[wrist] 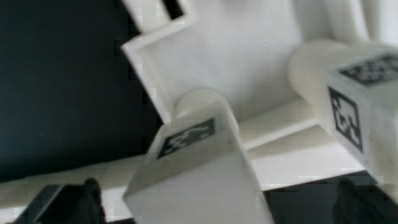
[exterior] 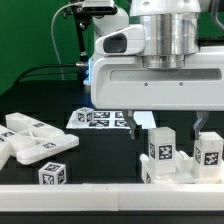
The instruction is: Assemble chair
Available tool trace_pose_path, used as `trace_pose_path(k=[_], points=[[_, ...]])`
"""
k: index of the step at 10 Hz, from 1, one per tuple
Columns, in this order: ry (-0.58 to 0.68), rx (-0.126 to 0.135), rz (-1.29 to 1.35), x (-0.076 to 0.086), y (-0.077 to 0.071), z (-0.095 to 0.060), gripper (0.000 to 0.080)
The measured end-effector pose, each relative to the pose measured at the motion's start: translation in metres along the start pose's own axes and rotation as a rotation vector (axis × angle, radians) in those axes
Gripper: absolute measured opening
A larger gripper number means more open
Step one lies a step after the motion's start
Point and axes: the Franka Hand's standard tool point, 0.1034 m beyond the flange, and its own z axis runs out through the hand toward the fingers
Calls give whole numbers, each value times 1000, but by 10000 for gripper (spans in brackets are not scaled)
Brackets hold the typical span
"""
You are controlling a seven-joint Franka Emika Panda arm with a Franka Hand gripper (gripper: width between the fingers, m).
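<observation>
we see the gripper spread wide over upright posts by the table's near edge; other pieces lie well apart along that edge.

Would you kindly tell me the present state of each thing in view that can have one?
Robot hand: open, holding nothing, above the posts.
Chunky white plastic tagged post, exterior view's left: upright, ungripped.
Matching white post, exterior view's right: upright, ungripped.
Loose white plastic chair pieces: lying flat, unassembled.
Small white tagged block: lying loose, alone.
</observation>
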Motion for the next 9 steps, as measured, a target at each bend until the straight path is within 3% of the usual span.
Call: trace_pose_path(k=[2, 3, 4, 8, 9], points=[[0, 0, 4, 0, 0, 0, 417], [0, 2, 58, 0, 0, 0, 417], [0, 2, 152, 0, 0, 0, 282], [-15, 12, 545, 9, 1, 1, 282], [-22, 29, 759, 9, 3, 2, 282]])
